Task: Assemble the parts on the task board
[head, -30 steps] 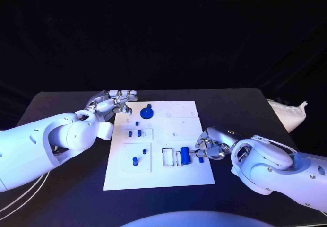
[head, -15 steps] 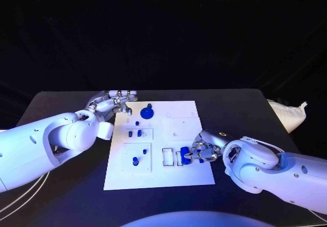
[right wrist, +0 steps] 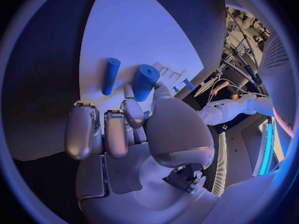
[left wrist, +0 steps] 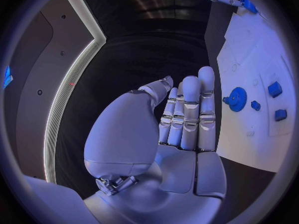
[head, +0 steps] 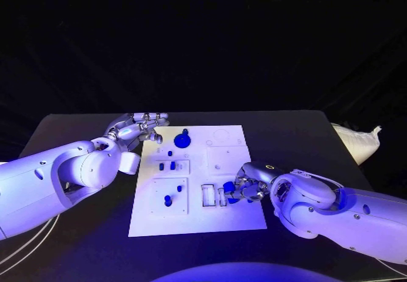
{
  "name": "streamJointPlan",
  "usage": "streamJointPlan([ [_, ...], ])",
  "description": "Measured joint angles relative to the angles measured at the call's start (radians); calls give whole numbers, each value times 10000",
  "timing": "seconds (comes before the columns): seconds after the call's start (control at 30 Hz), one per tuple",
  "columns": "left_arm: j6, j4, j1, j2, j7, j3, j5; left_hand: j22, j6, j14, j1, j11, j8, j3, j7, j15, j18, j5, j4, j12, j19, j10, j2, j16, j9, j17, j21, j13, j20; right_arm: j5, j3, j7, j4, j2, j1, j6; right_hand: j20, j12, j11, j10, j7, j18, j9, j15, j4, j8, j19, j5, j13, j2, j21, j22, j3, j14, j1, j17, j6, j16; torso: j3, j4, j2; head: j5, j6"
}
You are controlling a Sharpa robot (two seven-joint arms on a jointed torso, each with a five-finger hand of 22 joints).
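Note:
The white task board lies in the middle of the black table. A thick blue cylinder lies near its front right, with a thin blue peg beside it. My right hand is down at that cylinder, and its thumb and one fingertip pinch the near end. A blue gear stands at the board's far left. My left hand hovers by that corner, fingers straight and holding nothing. Small blue pieces and a peg sit in the left-side recesses.
A white bag lies off the table's right edge. In the left wrist view the gear and small blue blocks lie just beyond my left hand. Bare black tabletop surrounds the board.
My right hand has slid left across the board and its fingers have closed round the thick blue cylinder's end. The left hand has barely moved.

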Motion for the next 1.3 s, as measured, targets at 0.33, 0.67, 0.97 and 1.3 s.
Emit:
streamJointPlan([
  [0.33, 14, 0, 0, -7, -7, -1, -1, 0, 0, 0, 0, 0, 0, 0, 0, 0, 0, 0, 0, 0, 0, 1, 0, 0, 0, 1, 1, 0, 0, -28, 4, -4, 9, 28, -7, -217, 0, 0, 33, -33, -34, 0, 41, 1, -227, 59, 0, 356, 197, 416, 62, 113, 225, 0, 1040, -1, 31, 0, -6, 0, 1, 32, -36],
  [0.67, 28, 5, 0, -20, -12, -2, -3, 1, 0, 0, 0, -1, 0, 0, 0, 0, 0, 0, 0, 0, 0, 1, 0, 0, 0, 1, 1, 0, 0, 1027, 8, -58, 455, -166, -54, -1497, 0, -25, -40, -32, -77, 0, 40, -72, -471, 73, 0, 1240, 314, 242, 65, 188, 615, 2, 1598, -2, 1, -1, -9, 0, -6, 64, -54],
  [0.97, 37, 11, 0, -26, -16, -2, -3, -8, 0, 0, 0, -1, 0, -28, 0, 0, 0, 0, -28, 0, 0, 1, 0, 0, 0, -8, 2, 0, 0, 2514, 57, 36, 771, -226, -31, -2398, 0, -23, -39, -32, -80, 0, 40, -72, -539, 73, -1, 1339, 299, 206, 65, 187, 683, 2, 1635, -3, -2, -1, -13, 17, -5, 118, -76],
  [1.3, 46, 22, -1, -27, -22, -3, -6, -7, 0, 0, 0, -1, 0, -28, 0, 0, 0, 0, -28, 0, 0, 1, 0, 0, 0, -7, 2, 0, 0, 3286, 64, 62, 752, 49, -11, -2534, 0, -56, -39, -31, -96, 0, 40, -71, -407, 73, -1, 1392, 298, 205, 106, 219, 717, 1, 1635, -3, -18, 39, -19, 12, 0, 202, -111],
])
